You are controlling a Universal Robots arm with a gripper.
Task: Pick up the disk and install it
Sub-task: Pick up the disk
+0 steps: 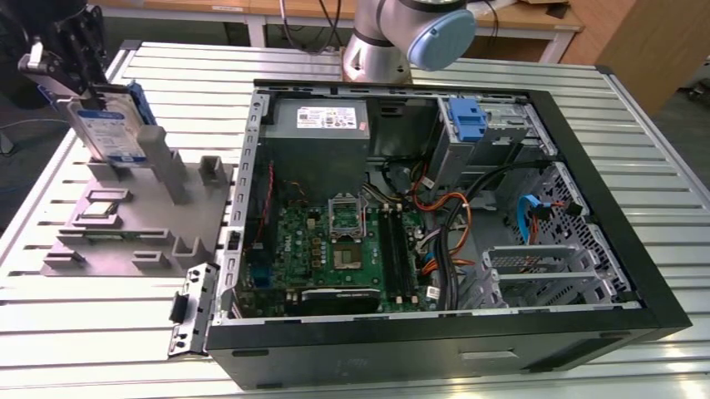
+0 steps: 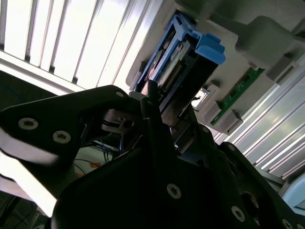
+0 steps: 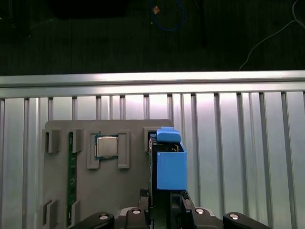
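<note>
Robotics lab: arm [image 1: 383, 41] mounted on slatted aluminium desk [image 1: 89, 320], opened PC case [image 1: 444, 342], grey parts fixture [image 1: 111, 241], wooden benches [image 1: 211, 10] behind.

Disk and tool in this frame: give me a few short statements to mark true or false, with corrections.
1. The tool holds the disk at the grey holder, outside the computer case. True.
2. The computer case is closed. False: its side is open and the circuit board shows.
3. A chip sits in the grey holder. True.
4. The disk's frame is red. False: it is blue.
</note>
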